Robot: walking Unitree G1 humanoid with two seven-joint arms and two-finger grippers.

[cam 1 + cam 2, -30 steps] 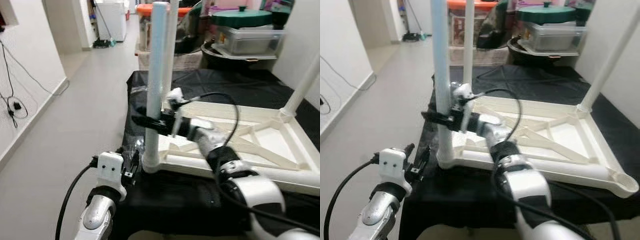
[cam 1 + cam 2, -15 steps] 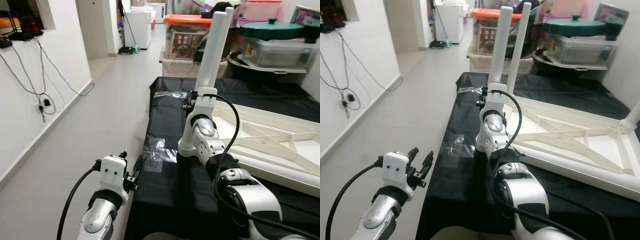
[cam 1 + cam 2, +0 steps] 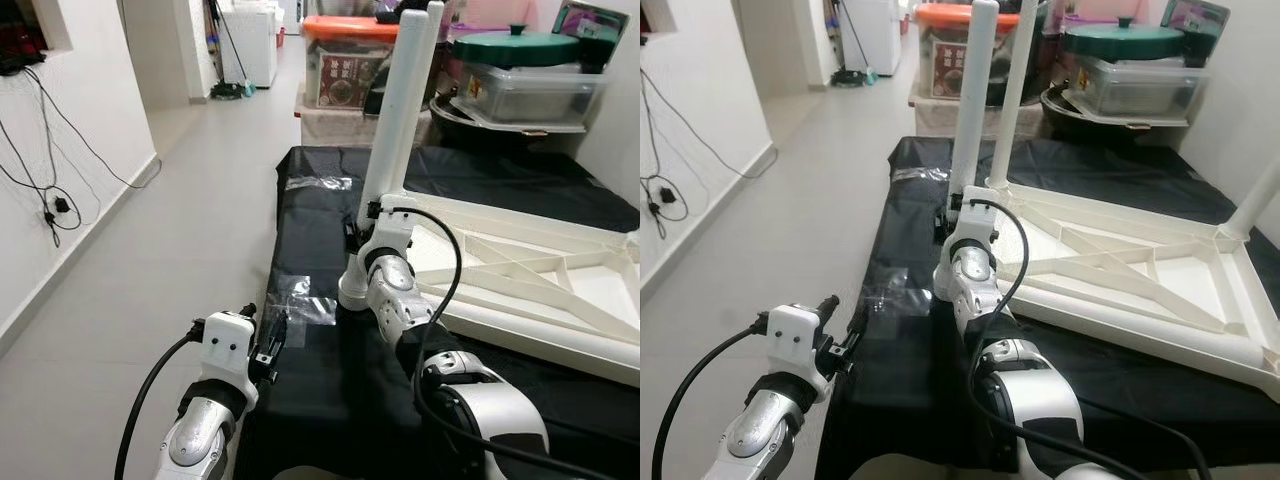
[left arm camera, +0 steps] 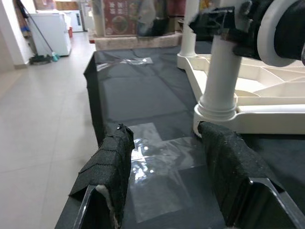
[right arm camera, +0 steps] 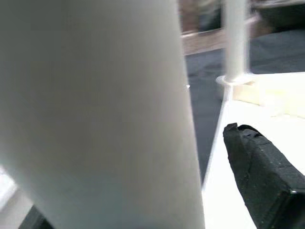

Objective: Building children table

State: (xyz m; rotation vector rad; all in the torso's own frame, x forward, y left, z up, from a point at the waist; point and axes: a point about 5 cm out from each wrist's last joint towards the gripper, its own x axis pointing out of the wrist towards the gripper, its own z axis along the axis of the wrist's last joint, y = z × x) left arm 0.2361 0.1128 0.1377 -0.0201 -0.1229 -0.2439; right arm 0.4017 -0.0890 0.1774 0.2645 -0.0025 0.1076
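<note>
White plastic children's table (image 3: 1120, 270) lying upside down on a black-covered tabletop (image 3: 320, 215), ribbed underside facing up, round white legs standing upright from its corners, nearest corner leg (image 3: 392, 120) tall and slightly tilted, second leg (image 3: 1018, 90) just behind it

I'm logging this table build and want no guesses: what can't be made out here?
- Right gripper: head views, its own wrist housing hides the fingers at the near leg.
- Right wrist view: the leg is blurred and hides one finger.
- Upturned tabletop: right edge cuts it off.
- Box label: too small.
</note>
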